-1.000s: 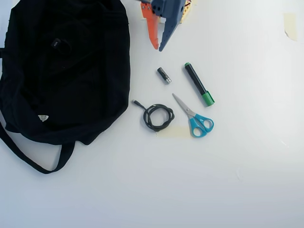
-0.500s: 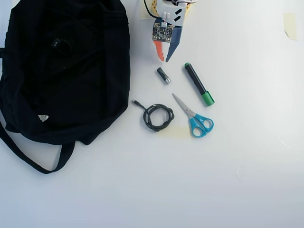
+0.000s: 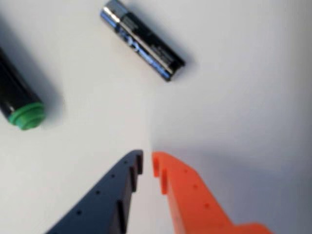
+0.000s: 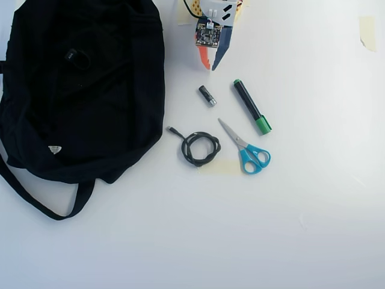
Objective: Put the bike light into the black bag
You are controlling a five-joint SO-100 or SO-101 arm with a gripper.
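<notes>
One floppy black bag (image 4: 84, 90) (white tag), bike light (image 4: 75, 58) lying on it, claw (image 4: 211, 66) nearly closed, empty.

In the overhead view, bag (image 4: 78, 90) lies left of battery (image 4: 207, 96), marker (image 4: 252, 107), scissors (image 4: 248, 149).

Setting here is just one plain white matte tabletop (image 4: 313, 198) filling the whole overhead view, edge to edge, so no walls, floor or windows are visible. Lighting is bright and pretty even, with soft short shadows; the lower part of the surface looks a bit greyer. There's a small beige piece of tape (image 4: 366, 31) stuck near the top right corner, and another pale beige tape patch (image 4: 221, 167) near the middle.
</notes>
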